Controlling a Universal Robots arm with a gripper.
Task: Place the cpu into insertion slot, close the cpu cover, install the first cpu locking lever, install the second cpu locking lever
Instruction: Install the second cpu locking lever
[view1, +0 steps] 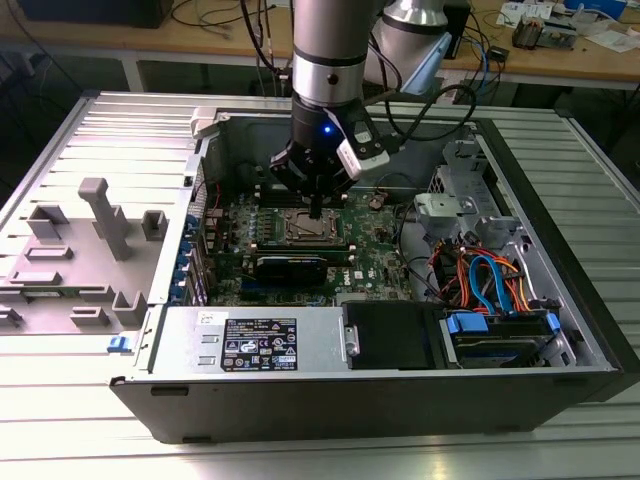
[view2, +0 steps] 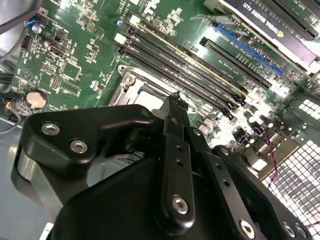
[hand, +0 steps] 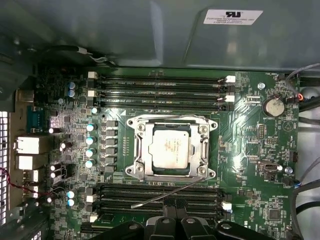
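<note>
The chip (hand: 170, 148) sits in its socket (hand: 134, 150) with the metal cover (hand: 171, 120) folded down around it. The arm's hand (hand: 169, 219) hangs just beside the socket, fingers pinched together, a thin lever (hand: 165, 196) sticking out loose nearby.

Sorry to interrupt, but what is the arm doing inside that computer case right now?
The gripper hangs over the socket on the green board in the open case. The cpu already sits in the socket, with the cover down around it. One thin lever sticks out unlatched, right by the gripper's fingertips.
</note>
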